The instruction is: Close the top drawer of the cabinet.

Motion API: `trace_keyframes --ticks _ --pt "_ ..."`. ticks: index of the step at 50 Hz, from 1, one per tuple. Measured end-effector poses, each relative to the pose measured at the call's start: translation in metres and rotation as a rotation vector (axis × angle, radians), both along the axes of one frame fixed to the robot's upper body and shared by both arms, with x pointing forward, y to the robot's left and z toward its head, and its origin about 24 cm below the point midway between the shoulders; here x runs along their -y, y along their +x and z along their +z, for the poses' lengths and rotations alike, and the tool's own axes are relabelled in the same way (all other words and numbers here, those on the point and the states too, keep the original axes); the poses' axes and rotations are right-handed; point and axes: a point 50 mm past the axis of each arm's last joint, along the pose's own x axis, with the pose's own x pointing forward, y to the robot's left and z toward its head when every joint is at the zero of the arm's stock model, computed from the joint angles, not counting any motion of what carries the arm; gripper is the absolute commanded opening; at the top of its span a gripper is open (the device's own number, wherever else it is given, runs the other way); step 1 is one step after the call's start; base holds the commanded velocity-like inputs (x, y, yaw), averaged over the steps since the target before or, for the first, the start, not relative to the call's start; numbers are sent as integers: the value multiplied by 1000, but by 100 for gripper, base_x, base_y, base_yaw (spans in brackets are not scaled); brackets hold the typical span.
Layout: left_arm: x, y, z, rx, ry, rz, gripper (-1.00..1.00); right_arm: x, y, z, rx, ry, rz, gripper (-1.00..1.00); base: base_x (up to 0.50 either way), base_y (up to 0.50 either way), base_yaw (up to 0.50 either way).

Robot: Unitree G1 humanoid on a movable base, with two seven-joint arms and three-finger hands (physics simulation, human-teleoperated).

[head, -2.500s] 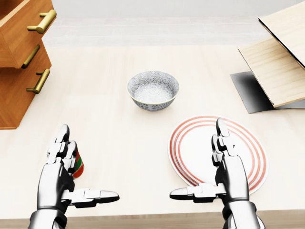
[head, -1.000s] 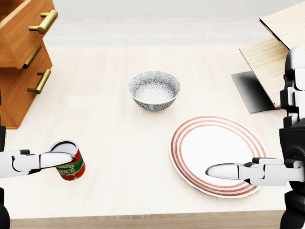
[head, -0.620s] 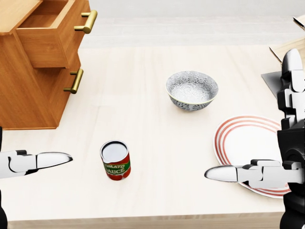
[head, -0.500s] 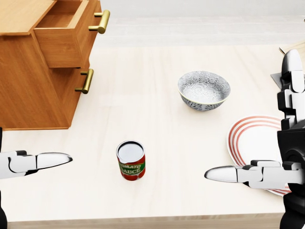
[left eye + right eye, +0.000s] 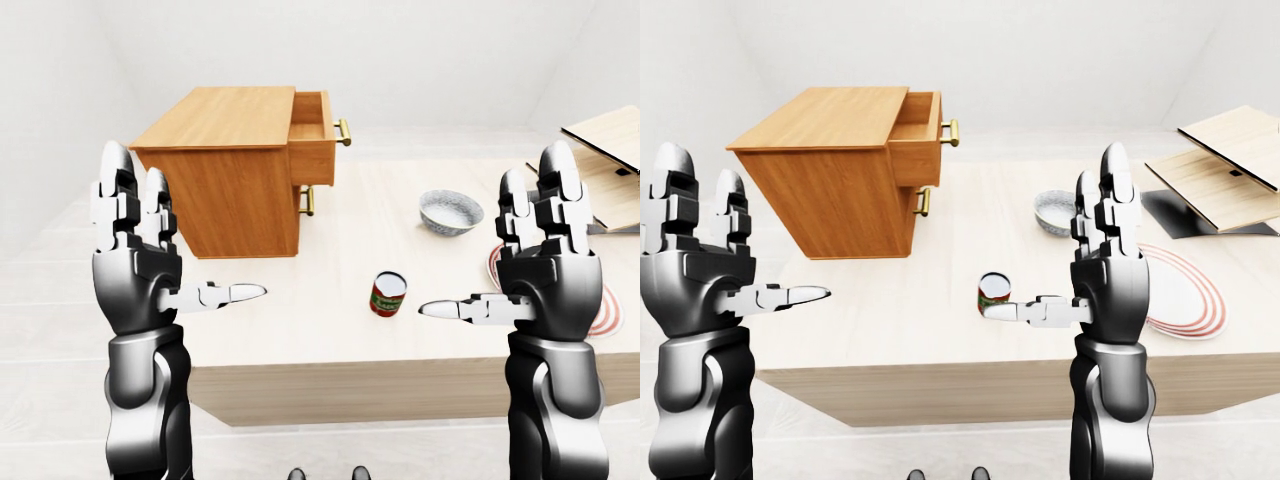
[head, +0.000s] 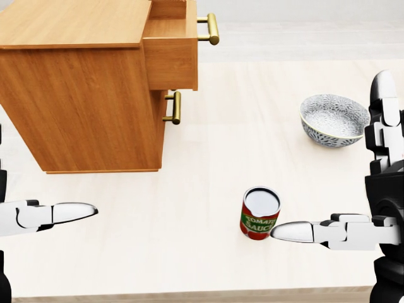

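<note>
Partly cropped: right robot hand, left robot hand (image 6: 38, 214).

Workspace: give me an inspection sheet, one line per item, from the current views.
Surface: pale wooden table, dry and flat.
Job's things: cabinet at the head view's left; top drawer pulled out, brass handle untouched; lower drawer shut.
Clutter: tomato sauce can upright; patterned bowl; red-ringed plate; folded wooden boards at right.
Grippers: left hand and right hand raised, open, holding nothing.
Cables: nothing seen.
Surroundings: plain white walls and floor.
</note>
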Motion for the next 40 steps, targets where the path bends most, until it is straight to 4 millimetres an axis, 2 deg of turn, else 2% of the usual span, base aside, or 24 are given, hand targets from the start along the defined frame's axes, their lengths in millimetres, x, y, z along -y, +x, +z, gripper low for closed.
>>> trace_keyframes --ticks 21,33,40 --pt "0 1 -1 -6 6 1 100 2 1 -3 -13 5 -4 100 2 50 0" --pt "1 1 -2 -12 10 0 100 2 1 -2 -10 23 -4 100 0 1 0" --pt "0 0 -3 -13 11 2 100 2 0 -2 -9 26 -2 100 50 -6 0"
